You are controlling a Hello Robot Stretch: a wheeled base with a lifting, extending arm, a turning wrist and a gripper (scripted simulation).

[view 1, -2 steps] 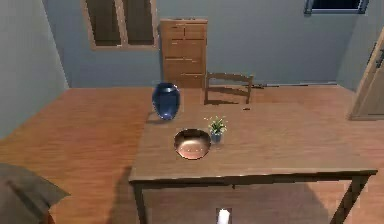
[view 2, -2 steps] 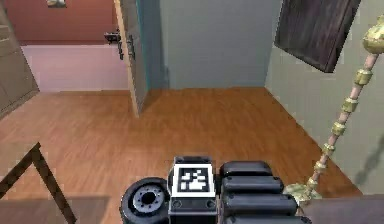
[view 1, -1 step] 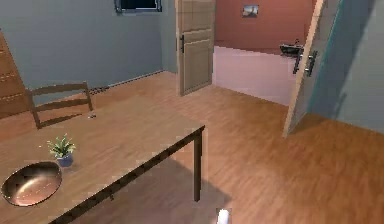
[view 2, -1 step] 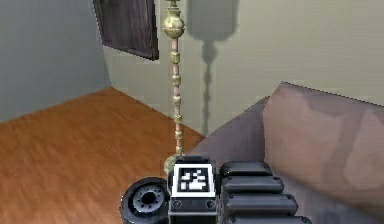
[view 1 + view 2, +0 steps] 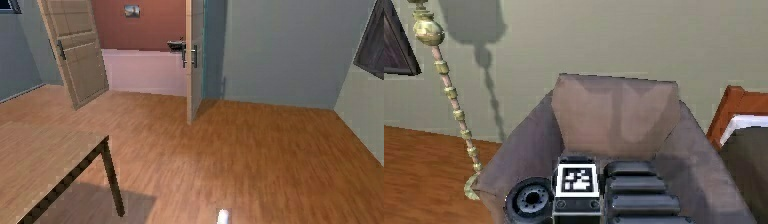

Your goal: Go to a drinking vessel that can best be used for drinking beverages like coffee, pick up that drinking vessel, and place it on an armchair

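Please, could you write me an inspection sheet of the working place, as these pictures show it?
Surface: wooden floor; the corner of a table at the forward view's lower left.
Job's things: brown armchair in the middle of the arm side view.
Clutter: nothing seen.
Grippers: gripper low in the arm side view, in front of the armchair; cannot tell whether it holds anything.
Cables: nothing seen.
Surroundings: floor lamp left of the armchair; picture frame on the wall; bed at the right edge; open door; window.
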